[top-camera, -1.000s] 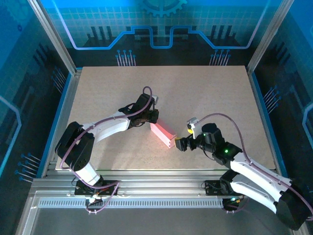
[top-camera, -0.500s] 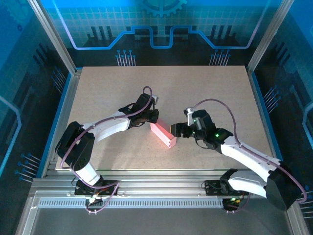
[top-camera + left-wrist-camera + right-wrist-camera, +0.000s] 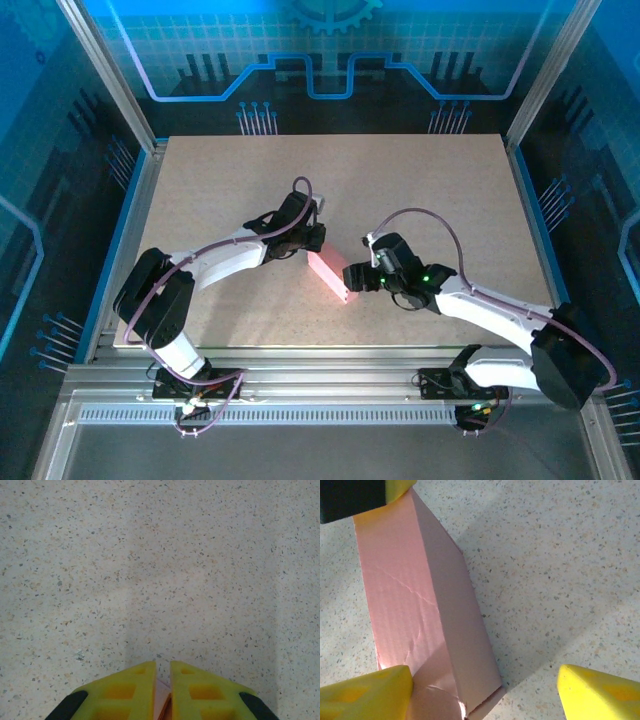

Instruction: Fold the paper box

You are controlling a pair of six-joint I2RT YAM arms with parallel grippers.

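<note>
The paper box (image 3: 328,274) lies on the speckled worktop (image 3: 430,180). It sits near the middle, a bit toward the front edge. It is pink, long and thin, and it is already folded into a box shape. It lies slanted, with one end pointing to each arm.

The left fingers (image 3: 142,680) are at the far end of the box. From the left wrist they look yellow and are pressed almost together. A thin bit of the pink box is pinched between them. From the right wrist I can see one of them, black and yellow, sitting on that far end.

The right fingers (image 3: 375,692) are at the near end of the box, and they are spread wide. One yellow tip is right at the near corner of the box, but I cannot tell if it touches. The other tip is well apart from the box, over bare worktop.

The top of the box has a few wrinkles. A small rounded flap shows at the near end. I cannot tell if it is tucked in all the way.
</note>
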